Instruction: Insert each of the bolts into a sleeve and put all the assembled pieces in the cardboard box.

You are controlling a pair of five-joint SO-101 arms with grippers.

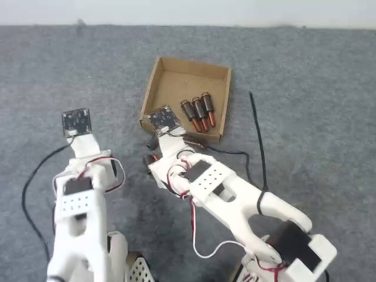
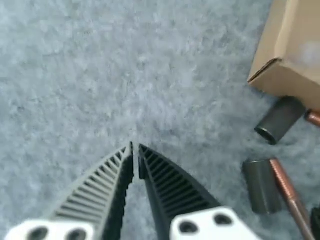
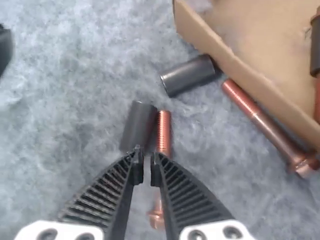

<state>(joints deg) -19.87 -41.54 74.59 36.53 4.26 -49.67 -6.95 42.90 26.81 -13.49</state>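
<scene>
My right gripper [image 3: 144, 159] is shut and empty, its tips just short of a dark sleeve [image 3: 137, 125] and a copper bolt [image 3: 162, 134] lying side by side on the grey carpet. A second sleeve [image 3: 189, 75] and a second bolt [image 3: 265, 125] lie against the outer wall of the cardboard box [image 3: 235, 60]. My left gripper [image 2: 136, 149] is shut over bare carpet, to the side of the same sleeves [image 2: 277, 120] [image 2: 260, 185] and a bolt [image 2: 290, 197]. Three assembled pieces [image 1: 198, 114] lie inside the box [image 1: 154, 88].
A black cable [image 1: 257, 135] sticks up from my right arm, to the right of the box. Grey carpet stretches around both arms, with open floor to the left of the box and in front of the left arm [image 1: 79, 194].
</scene>
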